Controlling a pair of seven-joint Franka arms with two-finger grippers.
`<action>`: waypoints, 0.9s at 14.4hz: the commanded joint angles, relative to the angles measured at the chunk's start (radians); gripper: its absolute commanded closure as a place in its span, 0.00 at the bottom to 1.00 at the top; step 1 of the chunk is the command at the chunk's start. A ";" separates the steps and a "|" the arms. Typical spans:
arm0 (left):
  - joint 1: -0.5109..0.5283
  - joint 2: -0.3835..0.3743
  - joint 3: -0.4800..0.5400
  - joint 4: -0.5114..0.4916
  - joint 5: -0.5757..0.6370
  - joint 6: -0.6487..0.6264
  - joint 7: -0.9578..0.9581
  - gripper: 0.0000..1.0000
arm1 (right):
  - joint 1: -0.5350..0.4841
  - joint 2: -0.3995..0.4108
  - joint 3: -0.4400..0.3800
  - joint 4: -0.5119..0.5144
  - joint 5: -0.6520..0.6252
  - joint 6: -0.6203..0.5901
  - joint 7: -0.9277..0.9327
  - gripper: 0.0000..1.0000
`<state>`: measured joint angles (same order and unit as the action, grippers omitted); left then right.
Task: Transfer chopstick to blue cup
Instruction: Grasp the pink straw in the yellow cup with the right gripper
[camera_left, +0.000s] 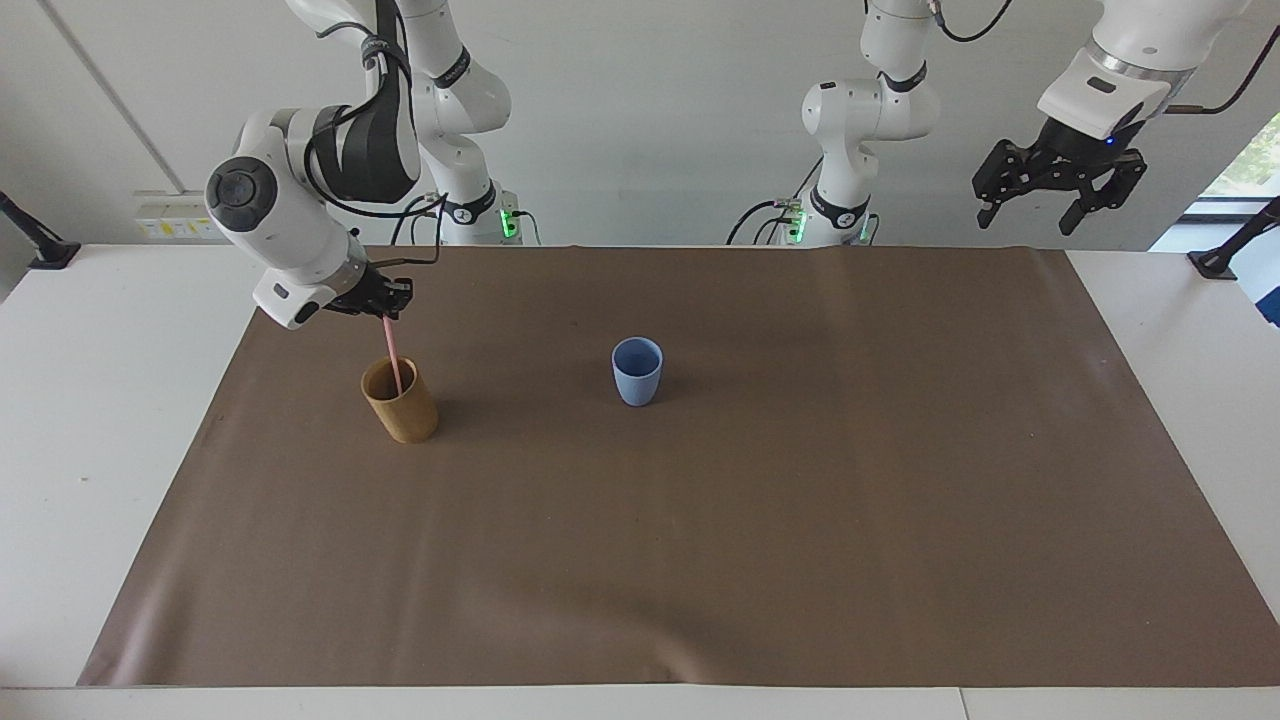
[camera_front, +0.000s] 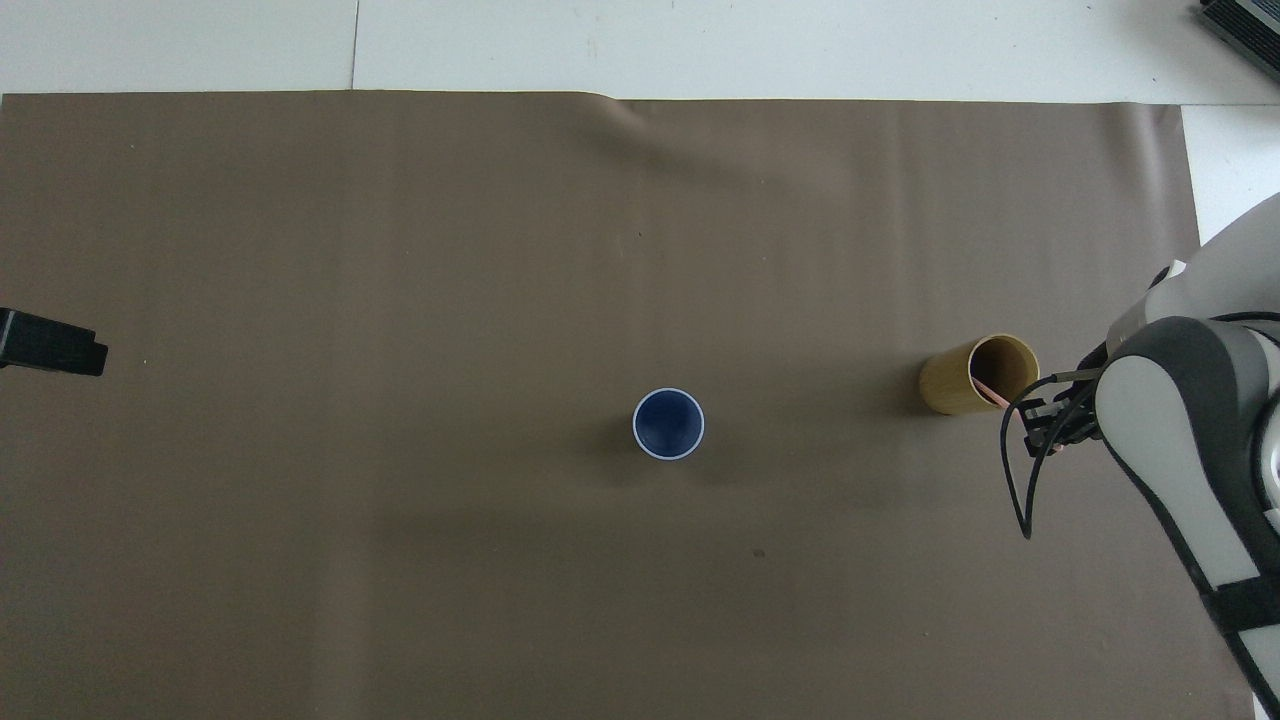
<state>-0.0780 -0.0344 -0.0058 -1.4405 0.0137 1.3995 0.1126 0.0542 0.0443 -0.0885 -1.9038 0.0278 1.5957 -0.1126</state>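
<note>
chopstick (camera_left: 392, 358) in tan cup (camera_left: 403, 408), blue cup (camera_left: 637, 371) beside

I can read no text, label, brand, number or sign anywhere on what I see here.

Chopstick (camera_left: 391, 353) — thin, pale pink, straight; stands nearly upright, slightly tilted, lower end inside a tan cup (camera_left: 401, 402) toward the right arm's end of the table, upper end projecting above the rim. Blue cup (camera_left: 637, 370) — light blue, handleless, upright, mid-mat, well apart.
</note>
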 joint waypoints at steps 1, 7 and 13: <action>0.007 -0.001 -0.005 0.009 0.018 -0.020 0.002 0.00 | -0.014 -0.014 0.006 -0.011 0.024 0.018 0.010 1.00; 0.007 -0.002 -0.005 0.009 0.018 -0.020 0.001 0.00 | -0.017 0.003 0.003 0.089 0.024 -0.060 0.010 1.00; 0.007 -0.001 -0.005 0.009 0.018 -0.020 0.002 0.00 | -0.013 -0.037 0.006 0.245 0.012 -0.287 0.010 1.00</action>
<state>-0.0780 -0.0344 -0.0057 -1.4405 0.0137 1.3989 0.1126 0.0478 0.0209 -0.0888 -1.7222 0.0299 1.3858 -0.1107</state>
